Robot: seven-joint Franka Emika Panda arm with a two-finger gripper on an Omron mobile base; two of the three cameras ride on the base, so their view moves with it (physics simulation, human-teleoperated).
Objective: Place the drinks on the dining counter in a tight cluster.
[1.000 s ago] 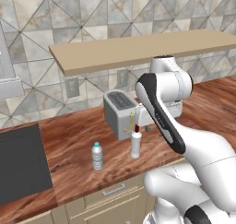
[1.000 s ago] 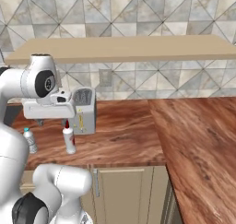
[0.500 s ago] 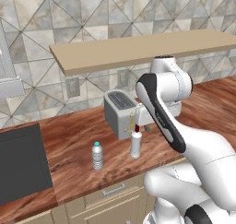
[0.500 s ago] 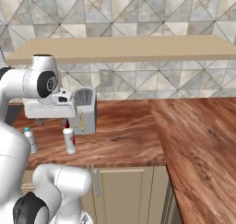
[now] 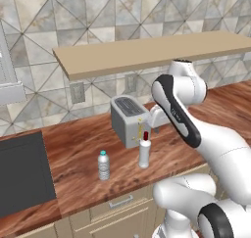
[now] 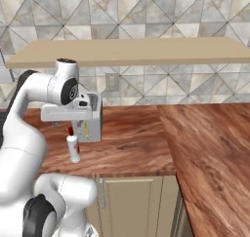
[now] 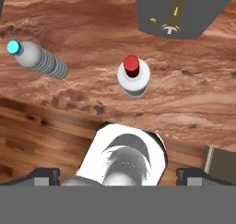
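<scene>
Ahead of our spread, empty gripper (image 7: pixel 118 174) the white bottle (image 7: pixel 132 77) stands upright on the counter (image 7: pixel 193 103) beside the toaster (image 7: pixel 180 11), so we should descend centred over its red cap and clamp low on the body.

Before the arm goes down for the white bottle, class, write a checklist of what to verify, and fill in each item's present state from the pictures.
1. Gripper open: ok, its fingertips stand far apart.
2. Gripper empty: ok, nothing sits between the fingertips.
3. White bottle upright with its red cap on: ok.
4. Gripper above the white bottle: not yet, the bottle stands ahead of the fingertips.
5. Room beside the toaster: cannot tell, it stands close behind the bottle.
6. Clear bottle out of the way: ok, it stands apart to one side on the counter.
</scene>
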